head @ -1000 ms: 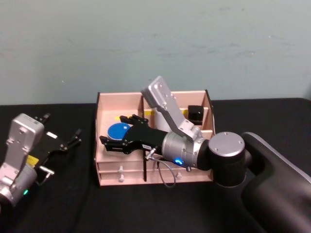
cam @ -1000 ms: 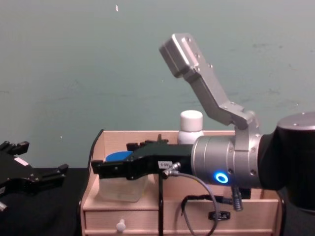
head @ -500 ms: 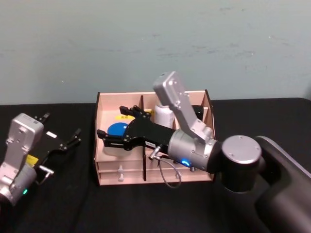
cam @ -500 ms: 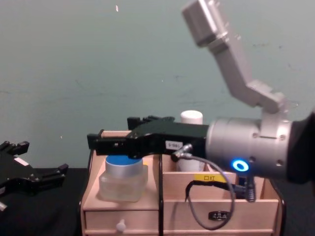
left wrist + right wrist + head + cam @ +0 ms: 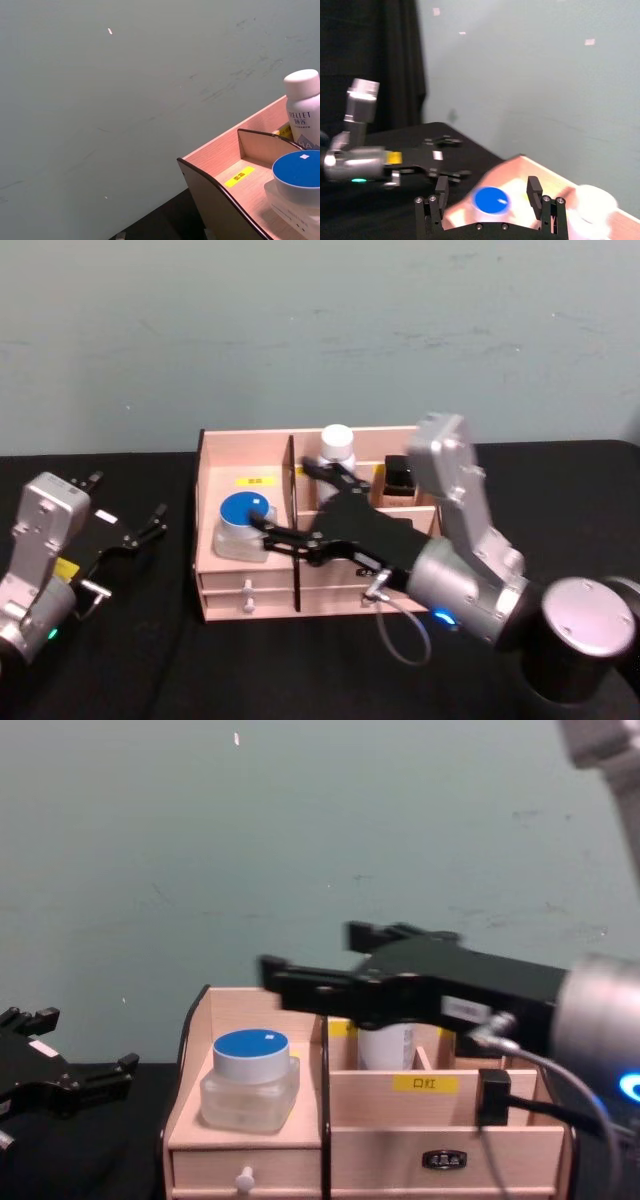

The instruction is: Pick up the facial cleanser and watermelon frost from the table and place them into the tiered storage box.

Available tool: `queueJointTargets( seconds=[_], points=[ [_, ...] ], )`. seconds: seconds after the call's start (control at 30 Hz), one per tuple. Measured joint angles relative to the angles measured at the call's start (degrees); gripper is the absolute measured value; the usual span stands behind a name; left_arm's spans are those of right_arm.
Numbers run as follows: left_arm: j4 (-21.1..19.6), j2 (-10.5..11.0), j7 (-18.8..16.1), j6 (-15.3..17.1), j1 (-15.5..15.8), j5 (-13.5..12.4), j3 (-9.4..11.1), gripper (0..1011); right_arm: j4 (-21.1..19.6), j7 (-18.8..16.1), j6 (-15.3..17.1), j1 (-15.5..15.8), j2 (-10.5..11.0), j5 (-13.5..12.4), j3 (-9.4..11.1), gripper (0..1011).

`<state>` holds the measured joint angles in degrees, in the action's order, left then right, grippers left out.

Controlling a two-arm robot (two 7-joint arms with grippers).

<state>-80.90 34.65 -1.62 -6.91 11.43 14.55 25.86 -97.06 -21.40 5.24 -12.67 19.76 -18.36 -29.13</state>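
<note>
Spread wide and holding nothing, the fingers of our right gripper [image 5: 300, 510] hang above the storage box [image 5: 245, 595], over its middle divider. Our left gripper [image 5: 125, 525] is held still above the black table [image 5: 150, 660] to the left of the box, fingers apart and empty. We see the blue-lidded jar [image 5: 240, 525] in the box's left compartment and the white bottle [image 5: 336, 452] upright behind the divider.
</note>
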Motion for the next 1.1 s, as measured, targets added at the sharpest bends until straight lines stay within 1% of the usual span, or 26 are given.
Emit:
queueJointTargets(
  seconds=[0.1,0.13,0.17,0.23,0.27,0.33,0.37,0.47,0.5,0.57,0.6,0.67,0.7,0.8,0.83,0.9,1.07,1.1],
  points=[
    [0.00,0.00,0.00,0.00,0.00,0.00,0.00,1010,-0.89,3.14,-2.00,2.65,0.30,1.60,2.00,1002],
    [0.00,0.00,0.00,0.00,0.00,0.00,0.00,1010,-0.95,4.63,-2.96,3.70,0.35,2.35,3.08,1002],
    [0.00,0.00,0.00,0.00,0.00,0.00,0.00,1010,-0.95,4.63,-2.96,3.70,0.35,2.35,3.08,1002],
    [0.00,0.00,0.00,0.00,0.00,0.00,0.00,1010,-0.71,6.42,-3.99,4.88,0.37,3.29,4.68,1002],
    [0.00,0.00,0.00,0.00,0.00,0.00,0.00,1010,-0.34,7.54,-4.72,5.61,0.38,3.64,5.79,1002],
    [0.00,0.00,0.00,0.00,0.00,0.00,0.00,1010,0.07,8.35,-5.25,6.21,0.40,3.83,7.04,1002],
    [0.00,0.00,0.00,0.00,0.00,0.00,0.00,1010,0.50,9.13,-5.85,6.69,0.38,3.95,8.24,1002],
    [0.00,0.00,0.00,0.00,0.00,0.00,0.00,1010,1.17,10.27,-6.80,7.21,0.32,4.15,10.13,1002],
    [0.00,0.00,0.00,0.00,0.00,0.00,0.00,1010,1.65,10.99,-7.43,7.47,0.24,4.30,11.38,1002],
    [0.00,0.00,0.00,0.00,0.00,0.00,0.00,1010,2.06,11.71,-8.03,7.67,0.14,4.44,12.49,1002],
    [0.00,0.00,0.00,0.00,0.00,0.00,0.00,1010,2.61,12.39,-8.53,7.88,0.01,4.54,13.66,1002],
    [0.00,0.00,0.00,0.00,0.00,0.00,0.00,1010,3.25,12.99,-8.88,8.01,-0.18,4.59,14.61,1002],
    [0.00,0.00,0.00,0.00,0.00,0.00,0.00,1010,3.97,13.46,-9.05,8.09,-0.33,4.59,15.56,1002],
    [0.00,0.00,0.00,0.00,0.00,0.00,0.00,1010,5.76,14.42,-9.25,8.17,-0.79,4.74,17.12,1002],
    [0.00,0.00,0.00,0.00,0.00,0.00,0.00,1010,5.76,14.42,-9.25,8.17,-0.79,4.74,17.12,1002],
    [0.00,0.00,0.00,0.00,0.00,0.00,0.00,1010,8.16,14.71,-9.17,7.67,-1.18,5.00,18.10,1002],
    [0.00,0.00,0.01,-0.01,0.00,0.00,0.00,1010,10.97,15.19,-8.83,6.59,-1.78,5.91,18.64,1002],
    [0.00,0.00,0.00,0.00,0.00,0.00,0.00,1010,10.79,15.19,-8.83,6.60,-1.75,5.90,18.61,1002]
  ],
)
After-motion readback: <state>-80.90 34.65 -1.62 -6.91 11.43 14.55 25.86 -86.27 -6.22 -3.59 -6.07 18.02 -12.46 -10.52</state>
